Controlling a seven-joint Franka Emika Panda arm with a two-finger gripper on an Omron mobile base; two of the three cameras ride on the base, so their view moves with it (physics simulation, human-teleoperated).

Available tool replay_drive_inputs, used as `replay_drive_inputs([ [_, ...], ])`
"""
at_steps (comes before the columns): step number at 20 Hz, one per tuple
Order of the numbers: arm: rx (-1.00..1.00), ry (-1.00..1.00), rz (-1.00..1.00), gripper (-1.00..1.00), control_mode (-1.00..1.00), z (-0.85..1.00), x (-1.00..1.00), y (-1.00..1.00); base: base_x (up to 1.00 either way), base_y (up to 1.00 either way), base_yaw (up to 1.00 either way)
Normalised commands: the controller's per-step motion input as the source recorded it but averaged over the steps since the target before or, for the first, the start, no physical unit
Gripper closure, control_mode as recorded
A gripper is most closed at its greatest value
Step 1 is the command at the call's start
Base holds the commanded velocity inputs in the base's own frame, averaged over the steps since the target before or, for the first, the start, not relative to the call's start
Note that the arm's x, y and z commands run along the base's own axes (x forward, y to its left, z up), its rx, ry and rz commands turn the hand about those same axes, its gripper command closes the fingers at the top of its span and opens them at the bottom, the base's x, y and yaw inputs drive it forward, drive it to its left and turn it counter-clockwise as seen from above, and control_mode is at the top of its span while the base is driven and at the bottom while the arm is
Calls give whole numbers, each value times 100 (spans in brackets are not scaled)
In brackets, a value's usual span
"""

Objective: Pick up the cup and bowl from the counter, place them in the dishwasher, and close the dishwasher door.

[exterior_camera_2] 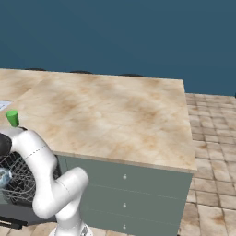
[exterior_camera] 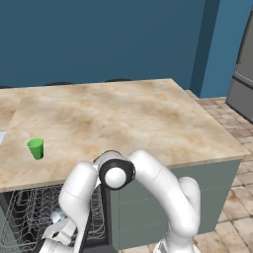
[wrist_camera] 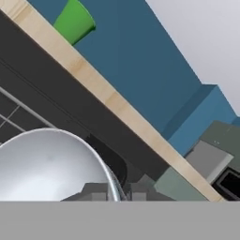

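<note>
The pale bowl [wrist_camera: 47,164] is low in the open dishwasher [exterior_camera: 24,212], over its silver wire rack [exterior_camera_2: 18,182]. My gripper [wrist_camera: 115,193] has one fingertip on each side of the bowl's rim, closed on it. From outside, the bowl [exterior_camera: 56,216] shows beside my lowered forearm, and the bowl [exterior_camera_2: 3,177] also shows at the left edge. The green cup [exterior_camera: 36,148] stands upright on the beige counter [exterior_camera: 123,118] above the dishwasher, near the front edge. The cup [exterior_camera_2: 12,118] [wrist_camera: 74,21] is apart from the arm. A dark door panel [exterior_camera_2: 20,215] lies folded down.
Grey-green cabinet drawers [exterior_camera_2: 124,189] stand to the right of the dishwasher. A grey fridge [exterior_camera: 242,84] is at the far right, across the tiled floor [exterior_camera: 232,197]. The counter's front edge [wrist_camera: 108,96] runs just above the hand.
</note>
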Motion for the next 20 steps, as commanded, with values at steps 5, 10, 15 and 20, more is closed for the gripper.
replay_drive_inputs([
  [5,0,-12,-1,-100,-100,4,-31,0,0,0,0],
  [10,0,-16,0,-100,-100,23,-40,0,0,0,0],
  [15,0,-19,-1,-100,-100,45,-49,0,0,0,0],
  [20,0,-19,-1,-100,-100,56,-53,0,0,0,0],
])
